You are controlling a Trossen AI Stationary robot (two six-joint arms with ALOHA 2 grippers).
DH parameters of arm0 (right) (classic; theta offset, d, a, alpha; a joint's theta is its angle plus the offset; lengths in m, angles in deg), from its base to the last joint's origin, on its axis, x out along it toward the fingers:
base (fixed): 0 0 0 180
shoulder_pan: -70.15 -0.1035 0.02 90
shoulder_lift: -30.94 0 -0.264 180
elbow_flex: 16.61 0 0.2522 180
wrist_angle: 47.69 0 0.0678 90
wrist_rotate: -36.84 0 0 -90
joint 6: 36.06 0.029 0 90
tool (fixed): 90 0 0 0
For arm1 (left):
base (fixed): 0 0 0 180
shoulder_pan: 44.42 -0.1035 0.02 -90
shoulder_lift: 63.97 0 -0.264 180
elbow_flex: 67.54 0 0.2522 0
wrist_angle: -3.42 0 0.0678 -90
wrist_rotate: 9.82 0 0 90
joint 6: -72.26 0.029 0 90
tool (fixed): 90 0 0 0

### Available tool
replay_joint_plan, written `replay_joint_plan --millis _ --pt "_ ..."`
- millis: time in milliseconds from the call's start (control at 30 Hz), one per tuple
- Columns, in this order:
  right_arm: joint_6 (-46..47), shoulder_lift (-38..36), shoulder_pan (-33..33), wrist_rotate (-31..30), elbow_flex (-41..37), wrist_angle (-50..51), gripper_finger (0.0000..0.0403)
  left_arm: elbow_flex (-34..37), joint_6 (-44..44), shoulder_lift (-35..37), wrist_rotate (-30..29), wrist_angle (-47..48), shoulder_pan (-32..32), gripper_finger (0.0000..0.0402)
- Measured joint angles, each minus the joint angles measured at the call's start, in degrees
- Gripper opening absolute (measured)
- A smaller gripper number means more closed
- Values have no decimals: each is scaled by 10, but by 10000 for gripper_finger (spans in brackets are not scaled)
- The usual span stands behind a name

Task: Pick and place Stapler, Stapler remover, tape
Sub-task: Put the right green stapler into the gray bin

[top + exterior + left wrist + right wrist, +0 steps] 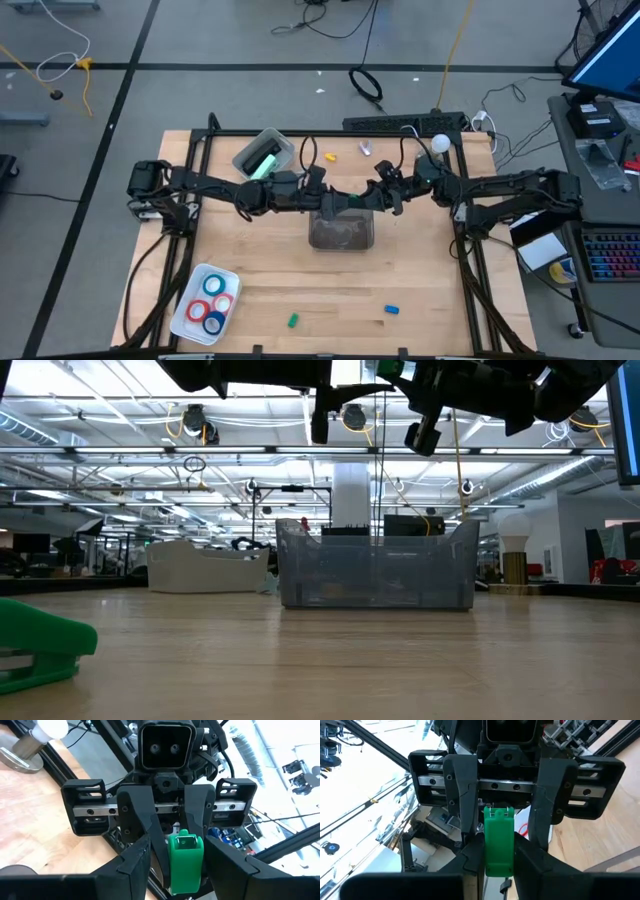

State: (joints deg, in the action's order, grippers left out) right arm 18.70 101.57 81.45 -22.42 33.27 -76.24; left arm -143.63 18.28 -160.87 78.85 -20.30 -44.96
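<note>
Small bright-green bar, glossy plastic, oblong, with a bit of silvery wire fitting at one end. Held in the air above the clear bin at the middle of the surface, between the two arms. Long axis slanted, running crosswise between the two arms, wire-fitted end up. Right end effector pinched narrow on the bar's near side, gripping it. Left end effector facing it, fingers spread wider, straddling the bar with a gap visible on one side. Pale mint-green stapler lying apart in a tray at the back left.
</note>
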Motion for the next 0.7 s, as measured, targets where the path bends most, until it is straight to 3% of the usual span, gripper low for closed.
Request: replay_joint_plan --millis 500,700 --pt "-33 1 20 -7 -1 24 59 0 -19 1 3 13 -16 176" --pt "-42 8 18 -19 -5 64 59 -6 -17 8 -7 -16 -31 203"
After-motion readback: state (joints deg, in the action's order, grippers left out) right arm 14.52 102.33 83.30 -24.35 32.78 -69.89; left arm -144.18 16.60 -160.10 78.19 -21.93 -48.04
